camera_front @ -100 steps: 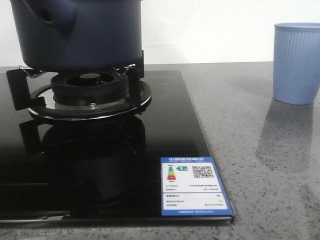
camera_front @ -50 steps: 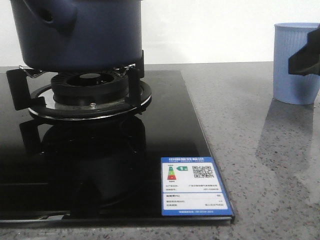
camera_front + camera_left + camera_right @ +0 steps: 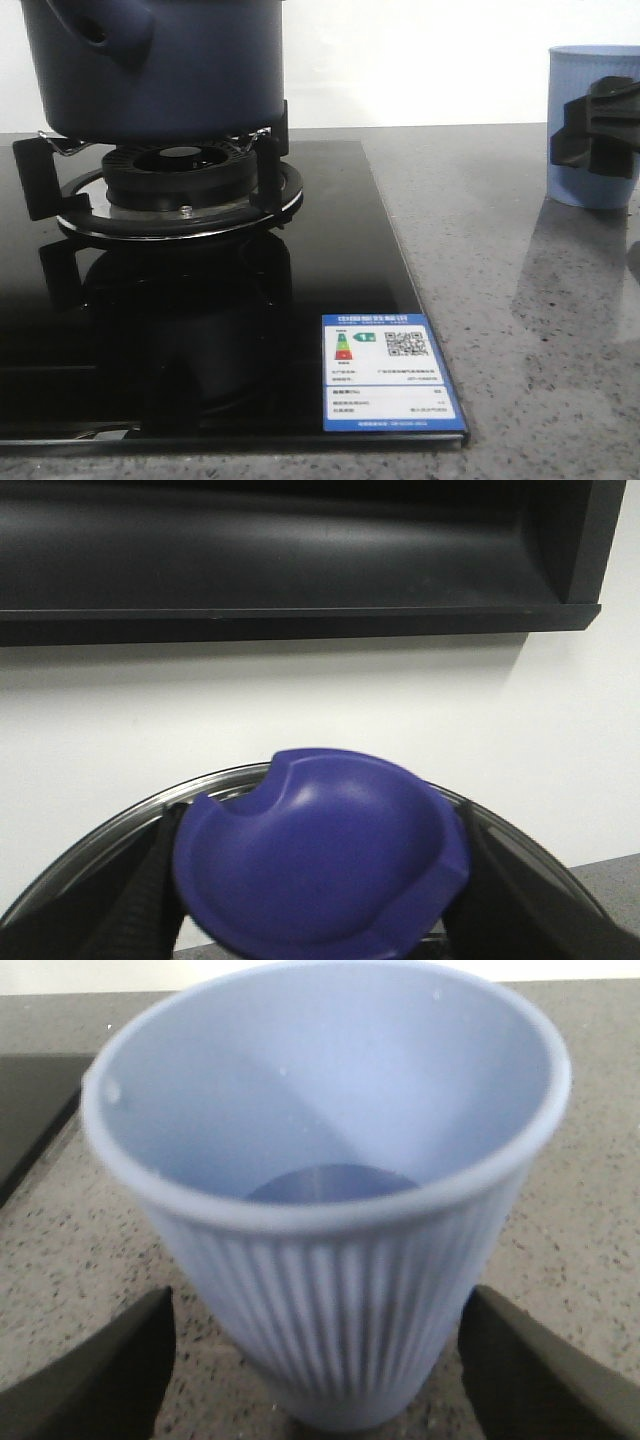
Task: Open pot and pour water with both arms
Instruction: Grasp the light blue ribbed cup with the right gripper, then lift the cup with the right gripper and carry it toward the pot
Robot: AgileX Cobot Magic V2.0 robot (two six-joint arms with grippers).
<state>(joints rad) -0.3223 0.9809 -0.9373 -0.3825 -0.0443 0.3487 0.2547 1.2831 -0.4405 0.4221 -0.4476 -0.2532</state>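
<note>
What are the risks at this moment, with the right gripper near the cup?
The right gripper is open, a finger on each side of the light-blue cup. An off-centre close may tip the cup, which looks light. The left gripper holds the blue lid knob between its fingers; a loose hold may let the lid slip.

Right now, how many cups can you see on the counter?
1: the light-blue ribbed cup at the counter's far right, between the right hand's open fingers. More could sit out of frame.
</note>
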